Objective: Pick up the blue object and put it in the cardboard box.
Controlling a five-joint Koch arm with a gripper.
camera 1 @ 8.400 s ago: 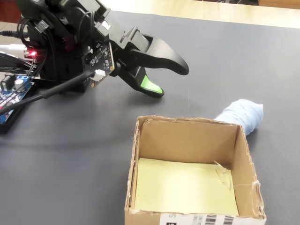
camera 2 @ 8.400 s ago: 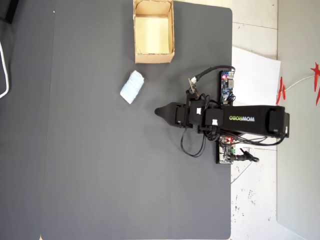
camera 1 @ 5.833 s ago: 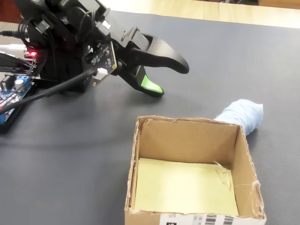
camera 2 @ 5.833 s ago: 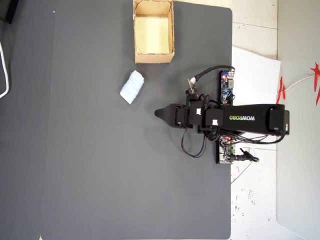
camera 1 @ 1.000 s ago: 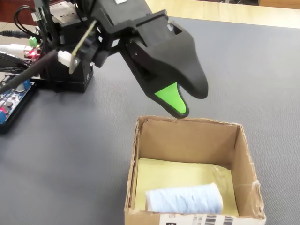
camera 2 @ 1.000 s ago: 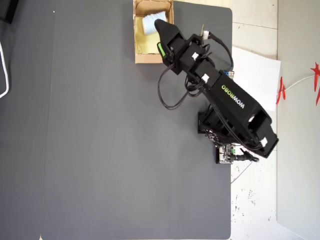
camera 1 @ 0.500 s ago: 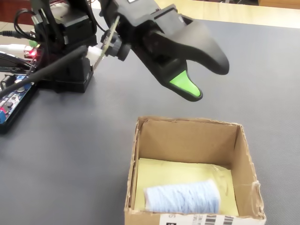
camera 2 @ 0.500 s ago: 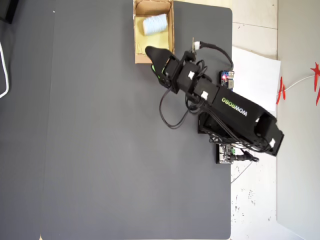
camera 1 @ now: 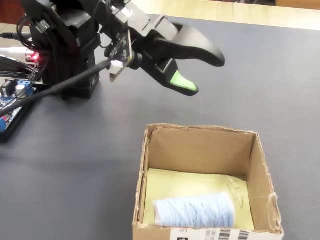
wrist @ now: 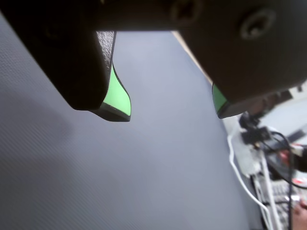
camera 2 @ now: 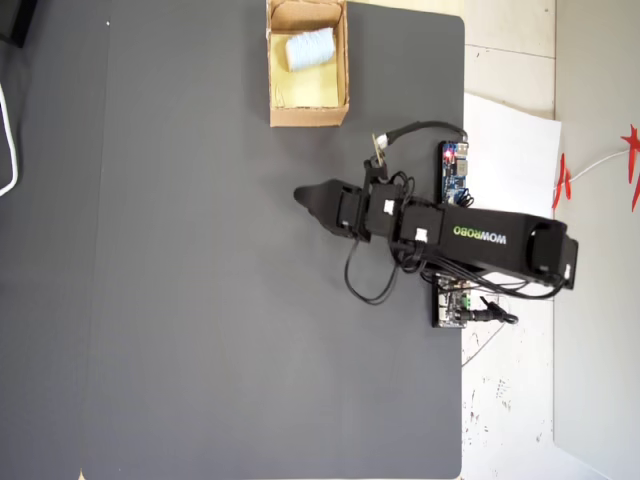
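The pale blue object (camera 1: 194, 211) lies on its side inside the cardboard box (camera 1: 200, 131), against the near wall on the yellowish floor. From overhead the blue object (camera 2: 309, 48) sits in the far half of the box (camera 2: 310, 116). My gripper (camera 1: 205, 75) hangs open above the dark mat, away from the box and holding nothing. The overhead view has the gripper (camera 2: 300, 195) below the box, pointing left. Through the wrist camera, the gripper (wrist: 170, 112) shows two green-padded fingertips (wrist: 117, 98) wide apart, with only grey mat between them.
The arm's base (camera 1: 65, 65) and a circuit board (camera 1: 10, 102) with cables stand at the left of the fixed view. A white paper sheet (camera 2: 510, 150) lies off the mat's right edge in the overhead view. A white cable (camera 2: 8, 140) curves at the far left.
The blue object, once on the mat beside the box, now lies inside it. Over the last second the open gripper swung away from the box and back over the mat.
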